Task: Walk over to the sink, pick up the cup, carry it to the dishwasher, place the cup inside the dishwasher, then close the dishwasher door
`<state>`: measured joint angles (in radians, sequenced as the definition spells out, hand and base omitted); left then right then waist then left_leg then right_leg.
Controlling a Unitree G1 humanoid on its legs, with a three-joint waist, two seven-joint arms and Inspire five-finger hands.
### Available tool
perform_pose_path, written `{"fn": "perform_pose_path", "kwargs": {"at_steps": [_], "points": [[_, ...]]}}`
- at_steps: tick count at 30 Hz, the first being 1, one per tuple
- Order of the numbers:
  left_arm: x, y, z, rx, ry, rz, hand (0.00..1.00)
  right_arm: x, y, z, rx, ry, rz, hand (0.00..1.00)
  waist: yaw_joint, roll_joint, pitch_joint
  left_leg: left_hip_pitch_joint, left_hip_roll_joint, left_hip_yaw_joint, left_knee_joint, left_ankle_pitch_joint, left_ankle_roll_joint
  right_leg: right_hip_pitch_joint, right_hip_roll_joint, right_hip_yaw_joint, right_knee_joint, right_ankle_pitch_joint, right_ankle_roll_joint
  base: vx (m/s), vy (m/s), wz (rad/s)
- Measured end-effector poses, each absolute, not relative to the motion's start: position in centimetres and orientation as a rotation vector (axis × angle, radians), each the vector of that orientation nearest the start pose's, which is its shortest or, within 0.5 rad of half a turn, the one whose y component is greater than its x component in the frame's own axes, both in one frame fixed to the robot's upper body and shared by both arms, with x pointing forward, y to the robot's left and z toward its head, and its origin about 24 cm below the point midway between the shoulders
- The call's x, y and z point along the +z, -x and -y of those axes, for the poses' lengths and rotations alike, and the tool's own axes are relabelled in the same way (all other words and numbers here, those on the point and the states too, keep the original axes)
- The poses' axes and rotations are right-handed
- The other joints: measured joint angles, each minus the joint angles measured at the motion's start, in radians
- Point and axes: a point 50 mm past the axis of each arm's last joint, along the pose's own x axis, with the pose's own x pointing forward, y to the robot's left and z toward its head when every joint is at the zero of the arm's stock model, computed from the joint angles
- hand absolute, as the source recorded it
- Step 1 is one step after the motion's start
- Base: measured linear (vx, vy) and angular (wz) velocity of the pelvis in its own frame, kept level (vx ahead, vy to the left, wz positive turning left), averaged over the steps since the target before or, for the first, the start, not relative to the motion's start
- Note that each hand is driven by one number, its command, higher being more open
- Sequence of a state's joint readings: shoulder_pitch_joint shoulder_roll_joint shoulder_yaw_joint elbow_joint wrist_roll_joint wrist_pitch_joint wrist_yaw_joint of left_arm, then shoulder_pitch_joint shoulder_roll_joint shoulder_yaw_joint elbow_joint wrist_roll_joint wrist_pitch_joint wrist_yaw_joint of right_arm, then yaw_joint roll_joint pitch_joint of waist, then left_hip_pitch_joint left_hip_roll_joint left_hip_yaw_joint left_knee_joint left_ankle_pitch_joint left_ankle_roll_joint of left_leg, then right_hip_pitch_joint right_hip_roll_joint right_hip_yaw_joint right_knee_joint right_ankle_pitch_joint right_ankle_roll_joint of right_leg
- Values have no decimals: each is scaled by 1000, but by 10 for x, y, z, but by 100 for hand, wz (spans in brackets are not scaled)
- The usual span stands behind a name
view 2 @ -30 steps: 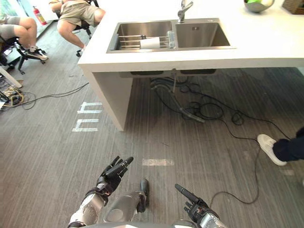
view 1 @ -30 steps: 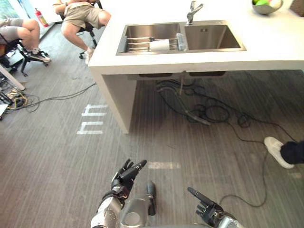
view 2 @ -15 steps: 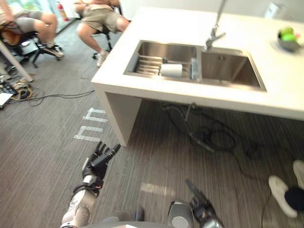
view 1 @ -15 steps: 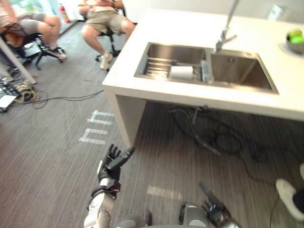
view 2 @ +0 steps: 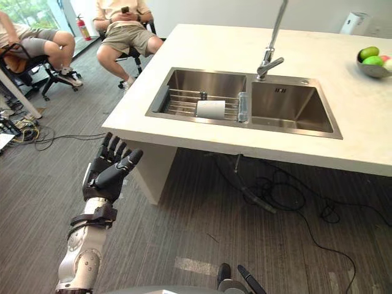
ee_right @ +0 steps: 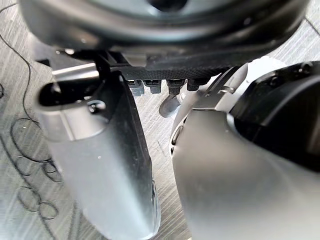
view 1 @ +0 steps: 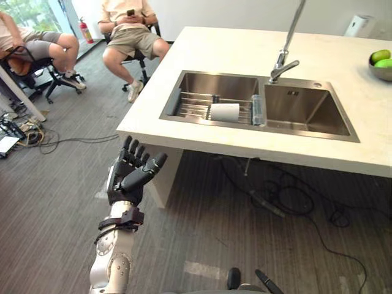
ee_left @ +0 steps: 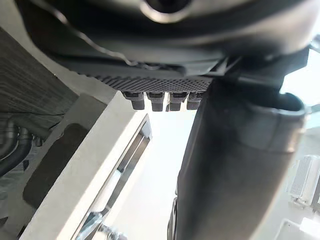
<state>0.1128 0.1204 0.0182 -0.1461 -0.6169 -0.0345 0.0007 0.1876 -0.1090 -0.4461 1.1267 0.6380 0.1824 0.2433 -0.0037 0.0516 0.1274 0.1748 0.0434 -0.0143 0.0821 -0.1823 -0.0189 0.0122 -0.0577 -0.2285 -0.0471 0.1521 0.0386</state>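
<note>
Viewpoint shift is the main change: the head camera has moved, so the counter [view 1: 214,55] and sink [view 1: 306,113] now sit nearer and more fully in frame. The left hand [view 1: 130,174] has risen from low beside the body to just below the counter's near corner. Its fingers are spread straight and hold nothing. The right hand [ee_right: 170,74] hangs low over the floor, and its fingers look relaxed and empty.

The cup [view 1: 224,112], white and lying on its side, rests on the wire rack [view 1: 190,104] in the sink's left basin, just beside the rack's clear plastic end piece. Neither hand is near it, so the approach walk appears unfinished.

Hazards, as judged:
- The raised left hand may strike the counter edge if the advance continues at this height.
- Loose cables [view 1: 288,196] under the counter may snag a foot.
- The cup may roll on the rack under an off-centre grasp.

Two seated persons [view 1: 131,30] occupy chairs beyond the counter's far left corner.
</note>
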Motion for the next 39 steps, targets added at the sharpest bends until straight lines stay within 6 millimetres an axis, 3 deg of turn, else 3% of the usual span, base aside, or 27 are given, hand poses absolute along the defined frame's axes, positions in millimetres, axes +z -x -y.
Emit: {"fn": "perform_pose_path", "kwargs": {"at_steps": [2,3,4,5,6,7,9,10,12,14,15,16,17,18,19,20,22,25,28,29,31,32,33,34,35,37,39], "points": [[63,-240,-167,-26,467,92,100,-169,-23,219,-659,-901,-1081,100,-14,1,-5,3,4,1,-10,-15,0,-45,-8,5,94,-56,6,0,0,0],[72,-248,-157,-76,437,118,100,-169,-21,216,-658,-909,-1083,100,-14,3,-4,-3,8,7,4,-34,1,-94,-14,7,212,-125,11,-1,-60,-4],[79,-252,-148,-114,402,141,100,-170,-17,215,-658,-914,-1096,100,-14,13,-4,-6,16,20,38,-65,-8,-139,-20,-1,365,-213,-8,27,-78,-6],[81,-252,-147,-120,392,148,100,-170,-15,214,-658,-916,-1102,100,-14,15,-6,-4,23,30,50,-76,-17,-144,-17,-7,408,-244,-11,151,-96,-2],[92,-253,-143,-144,351,193,100,-170,-11,213,-655,-918,-1106,100,-22,3,-1,-61,35,69,249,-129,-48,-125,-20,-26,480,-368,-35,162,-108,30],[100,-254,-136,-176,349,220,100,-170,-12,217,-663,-900,-1104,100,-44,12,18,-214,65,111,572,-112,-39,-111,-36,-60,521,-401,-46,171,-123,41],[102,-250,-132,-201,364,226,100,-168,-8,229,-689,-874,-1097,100,-44,23,41,-302,98,136,831,11,-49,-37,-47,-75,520,-427,-46,220,-108,37],[103,-250,-129,-214,382,233,100,-167,-4,235,-709,-861,-1090,100,-37,42,50,-334,101,138,908,-6,-65,27,-47,-88,495,-438,-51,323,-64,22],[106,-248,-129,-241,376,244,100,-165,-5,241,-713,-850,-1080,100,-25,43,52,-354,81,178,830,-47,-47,76,-62,-94,449,-436,-46,201,-23,7],[116,-245,-128,-284,363,285,100,-164,-17,244,-675,-845,-1047,100,-5,40,52,-361,30,228,535,-47,-24,115,-84,-93,390,-427,-31,235,0,-1],[118,-244,-127,-291,363,294,100,-163,-21,243,-667,-844,-1041,100,-1,40,51,-360,19,224,463,-36,-23,122,-86,-91,381,-427,-30,314,39,-12],[121,-244,-126,-299,363,301,100,-163,-24,245,-663,-828,-1043,100,13,41,51,-343,2,202,322,27,-29,130,-86,-78,370,-428,-28,269,80,-33],[123,-243,-127,-301,358,302,100,-162,-25,248,-661,-824,-1041,100,22,45,48,-320,-11,170,191,161,-30,133,-80,-59,366,-438,-7,325,122,-39],[123,-243,-127,-299,356,300,100,-162,-25,249,-660,-824,-1040,100,22,50,44,-311,-10,152,147,238,-17,135,-71,-52,364,-447,8,270,116,-29],[120,-244,-130,-298,340,275,100,-163,-27,246,-657,-836,-1042,100,13,33,37,-276,-29,157,101,228,26,145,-90,-46,361,-457,23,252,95,-19],[116,-243,-132,-296,330,242,100,-165,-27,240,-652,-854,-1049,100,15,7,26,-256,-48,167,51,234,28,143,-107,-41,342,-455,26,241,71,-12],[111,-243,-133,-291,333,207,100,-166,-25,235,-657,-868,-1059,100,16,-13,17,-233,-70,172,-5,245,40,154,-123,-39,318,-445,41,254,66,-3],[108,-243,-134,-289,325,183,100,-166,-20,236,-681,-867,-1067,100,18,-16,14,-184,-90,169,-49,245,43,177,-142,-48,329,-428,65,177,50,8],[108,-243,-132,-296,342,185,100,-166,-15,237,-697,-870,-1066,100,18,-17,7,-144,-96,150,-71,236,49,121,-171,-63,524,-426,67,87,17,18],[107,-243,-131,-303,345,184,100,-166,-14,238,-702,-871,-1060,100,19,-24,6,-131,-104,144,-72,228,51,85,-193,-62,624,-423,63,69,22,18],[100,-244,-131,-303,354,157,100,-165,-9,241,-725,-863,-1055,100,22,-38,10,-85,-125,128,-69,205,57,19,-250,-55,838,-360,17,87,7,16],[97,-243,-131,-297,356,143,100,-165,-8,241,-732,-860,-1057,100,20,-38,10,-70,-130,121,-69,197,60,10,-263,-54,881,-333,0,150,-12,19],[91,-242,-132,-290,361,118,100,-164,-3,243,-746,-852,-1056,100,13,-31,6,-42,-131,107,-69,176,70,-5,-277,-50,953,-264,-14,134,-22,19],[88,-242,-132,-285,364,107,100,-164,-1,242,-746,-849,-1059,100,9,-24,4,-27,-122,98,-68,167,74,-24,-279,-37,999,-251,-14,139,-45,16],[88,-243,-136,-270,364,112,100,-166,-3,235,-731,-862,-1068,100,10,-14,1,-26,-109,96,-57,149,71,-61,-272,-18,1002,-354,-10,72,-49,6],[89,-244,-144,-243,364,127,100,-169,-9,225,-709,-876,-1088,100,6,-7,-1,-50,-70,90,-39,133,57,-128,-231,9,866,-434,8,55,-75,11],[89,-245,-151,-230,337,132,100,-170,-14,220,-691,-878,-1098,100,-2,-16,-5,-73,-45,76,-32,124,41,-158,-185,68,616,-415,36,78,-125,24]]}}
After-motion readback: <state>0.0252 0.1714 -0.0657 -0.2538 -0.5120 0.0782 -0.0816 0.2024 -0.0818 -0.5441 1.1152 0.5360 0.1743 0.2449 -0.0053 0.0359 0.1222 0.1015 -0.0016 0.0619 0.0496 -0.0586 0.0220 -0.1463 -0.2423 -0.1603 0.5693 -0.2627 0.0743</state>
